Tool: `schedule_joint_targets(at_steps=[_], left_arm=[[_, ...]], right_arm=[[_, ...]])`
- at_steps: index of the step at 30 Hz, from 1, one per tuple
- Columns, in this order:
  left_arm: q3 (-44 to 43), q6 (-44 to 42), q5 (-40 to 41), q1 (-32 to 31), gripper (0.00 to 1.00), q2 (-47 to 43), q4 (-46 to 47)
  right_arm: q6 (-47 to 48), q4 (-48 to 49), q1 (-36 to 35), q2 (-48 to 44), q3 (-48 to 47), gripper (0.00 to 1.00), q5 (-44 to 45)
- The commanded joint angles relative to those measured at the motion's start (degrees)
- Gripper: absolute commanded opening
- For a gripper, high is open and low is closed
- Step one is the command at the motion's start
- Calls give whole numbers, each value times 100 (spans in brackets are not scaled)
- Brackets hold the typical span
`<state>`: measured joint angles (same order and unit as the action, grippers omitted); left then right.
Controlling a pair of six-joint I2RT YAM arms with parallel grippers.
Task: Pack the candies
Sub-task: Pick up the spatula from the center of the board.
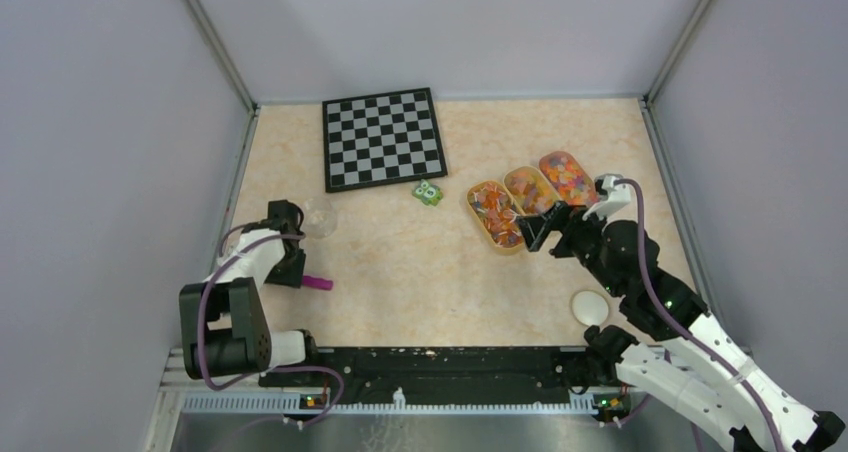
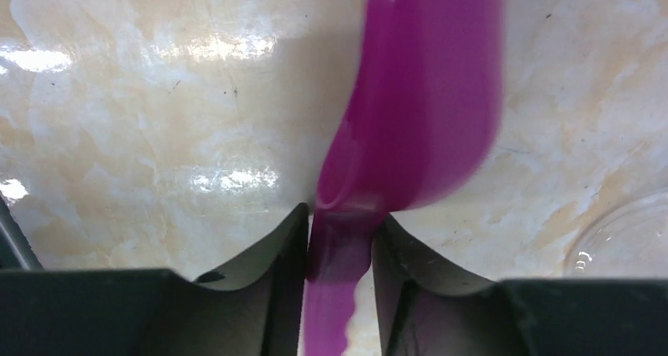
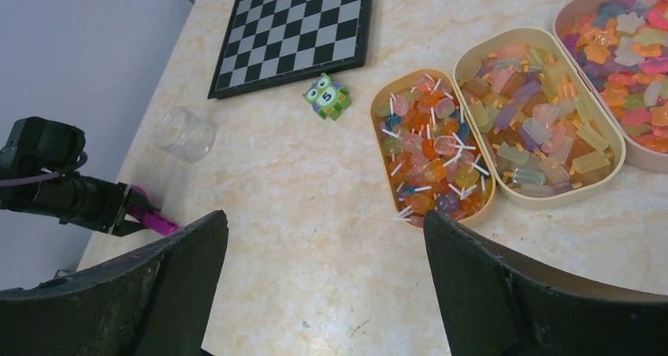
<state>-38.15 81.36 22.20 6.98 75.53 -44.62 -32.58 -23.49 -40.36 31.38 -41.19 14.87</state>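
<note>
The candies fill three oval tan trays at the right: lollipops (image 1: 495, 215) (image 3: 433, 143), pale gummies (image 1: 530, 190) (image 3: 539, 116) and mixed orange and red pieces (image 1: 567, 177) (image 3: 622, 25). My right gripper (image 1: 535, 234) (image 3: 325, 222) hovers open just near of the lollipop tray, nothing between its fingers. At the far left my left gripper (image 1: 300, 275) (image 2: 340, 218) is low on the table. Its fingers press both sides of the handle of a magenta scoop (image 1: 320, 283) (image 2: 417, 96) (image 3: 157, 222), whose bowl points away from the jaws.
A clear plastic jar (image 1: 320, 217) (image 3: 185, 134) stands just beyond the left gripper. A white lid (image 1: 589, 306) lies by the right arm. A chessboard (image 1: 383, 137) lies at the back, with a small green block with eyes (image 1: 428, 193) (image 3: 327, 96) near it.
</note>
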Motion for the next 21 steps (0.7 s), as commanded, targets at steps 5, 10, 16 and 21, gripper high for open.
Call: schedule_joint_targets(at_steps=[5,10,16,21], left_arm=[[-237,-238,-137,22,24,-643,-335],[-357,-401,-221,12,12,-1732,-589],[-558,-976,-846,-237,8,-2345,-374],[-343,-1718,-2105,-592,6,-2494,770]], right_arm=[[-15,157,-22,-99,9,91,-271],[-27,665,-25,-122,221,91,-895],[84,1401,-24,122,480,91,-1456],[-185,1819,-20,616,557,88,-1803]])
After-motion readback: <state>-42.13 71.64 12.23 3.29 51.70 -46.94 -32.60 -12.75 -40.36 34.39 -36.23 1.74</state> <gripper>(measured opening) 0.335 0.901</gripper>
